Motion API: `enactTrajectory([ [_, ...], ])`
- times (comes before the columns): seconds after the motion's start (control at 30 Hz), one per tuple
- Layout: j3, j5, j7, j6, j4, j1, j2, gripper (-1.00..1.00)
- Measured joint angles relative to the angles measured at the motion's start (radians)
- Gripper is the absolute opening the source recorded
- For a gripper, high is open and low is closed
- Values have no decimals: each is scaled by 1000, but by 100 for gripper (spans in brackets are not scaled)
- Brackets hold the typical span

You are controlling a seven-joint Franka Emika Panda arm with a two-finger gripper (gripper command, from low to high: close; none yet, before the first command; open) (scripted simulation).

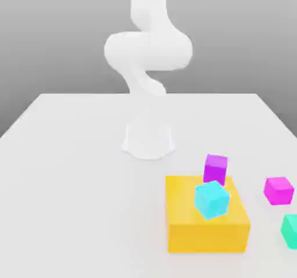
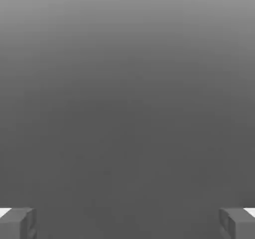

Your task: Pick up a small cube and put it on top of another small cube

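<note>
Presently, item by item, from the hand outward.

Gripper [image 2: 127,223]: two grey fingertips [image 2: 17,223] stand far apart at opposite sides of the hand view, jaws wide open, nothing between them; beyond them lies plain grey backdrop.

Arm [image 1: 148,50]: white, jointed, coiled high over its round base near the middle of the white table [image 1: 69,172], well apart from every block.

Small plain purple-violet cube [image 1: 215,168]: the stacking target, on top of the large yellow block [image 1: 206,221], at its far edge.

Small plain cyan cube [image 1: 212,199]: on the yellow block's top face, tilted.

Small plain pinkish-magenta cube [image 1: 278,190]: the piece to be lifted, on the table near its edge at the exterior view's right, apart from the yellow block.

Teal block [image 1: 290,230]: at the same edge, nearer the camera, partly cut off by the frame.

Step in hand, as judged: the start, before the approach; no cube is grasped and none is stacked.

Next move, as judged: bring the open hand down over the pinkish-magenta cube with a finger on each side, clear of the teal block, then close. The later placement needs care, as the cyan cube crowds the target.

Views compared: the exterior view gives the table and blocks; the hand view gives the finger spread.
</note>
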Motion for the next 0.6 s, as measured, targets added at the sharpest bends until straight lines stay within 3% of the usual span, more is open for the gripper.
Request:
enactTrajectory([
  [0.37, 111, 42, -344, 204, -141, 293, 403, 0],
  [0.6, 224, 1, -510, 332, -230, 455, 658, 0],
])
